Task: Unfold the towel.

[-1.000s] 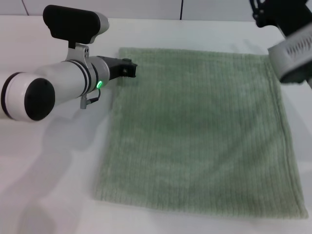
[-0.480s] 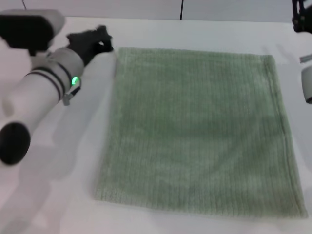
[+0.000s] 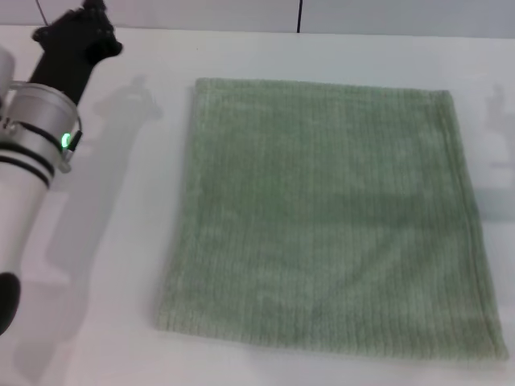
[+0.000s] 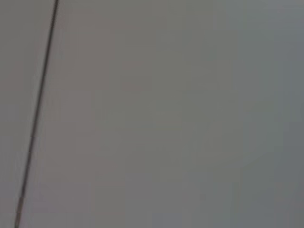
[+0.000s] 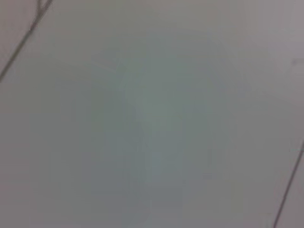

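Your left claw [image 3: 80, 28] is raised at the far left corner of the white surface [image 3: 105, 265], well clear of the towel [image 3: 326, 217]; whether its black tips are spread or pressed together cannot be told. Your right claw appears in no view. Only the head view shows the towel, lying flat, a ribbed, hemmed sage-green terry square. Both wrist views show only plain grey panels, perhaps a wall.

Matt ribbed terry-cloth towel [image 3: 326, 213] (hemmed edges) on smooth white table [image 3: 121, 322]; glossy plastic left arm [image 3: 28, 173].
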{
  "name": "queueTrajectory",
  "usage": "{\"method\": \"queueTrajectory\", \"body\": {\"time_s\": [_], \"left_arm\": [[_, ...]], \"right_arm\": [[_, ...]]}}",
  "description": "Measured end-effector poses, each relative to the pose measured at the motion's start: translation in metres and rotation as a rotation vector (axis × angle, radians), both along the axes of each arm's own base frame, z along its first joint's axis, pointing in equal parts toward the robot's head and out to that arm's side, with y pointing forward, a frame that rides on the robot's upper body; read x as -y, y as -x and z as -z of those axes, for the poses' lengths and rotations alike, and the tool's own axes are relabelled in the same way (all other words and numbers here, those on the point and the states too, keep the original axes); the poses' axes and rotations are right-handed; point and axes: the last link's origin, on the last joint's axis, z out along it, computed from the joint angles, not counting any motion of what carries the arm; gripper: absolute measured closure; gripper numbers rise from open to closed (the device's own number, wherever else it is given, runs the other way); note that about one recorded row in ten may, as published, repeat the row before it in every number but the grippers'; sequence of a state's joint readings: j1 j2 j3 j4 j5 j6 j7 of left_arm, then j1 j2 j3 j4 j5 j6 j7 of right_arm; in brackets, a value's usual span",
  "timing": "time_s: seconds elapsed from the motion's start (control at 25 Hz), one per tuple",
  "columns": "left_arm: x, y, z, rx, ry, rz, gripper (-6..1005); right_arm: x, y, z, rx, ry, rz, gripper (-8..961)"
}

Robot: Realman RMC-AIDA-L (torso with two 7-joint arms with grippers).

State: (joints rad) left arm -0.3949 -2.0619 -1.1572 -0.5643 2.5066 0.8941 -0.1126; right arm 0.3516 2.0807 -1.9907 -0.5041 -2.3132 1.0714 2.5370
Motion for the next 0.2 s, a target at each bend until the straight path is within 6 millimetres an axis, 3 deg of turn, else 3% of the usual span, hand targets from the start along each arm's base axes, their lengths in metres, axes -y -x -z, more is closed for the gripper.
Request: {"method": "queueTrajectory", "body": {"time_s": [0.2], "left_arm": [[0.004, 0.014, -0.012, 0.028, -0.051, 0.056, 999]], "right_arm": [[-0.006, -0.004, -0.005, -0.030, -0.014, 0.017, 552]]}}
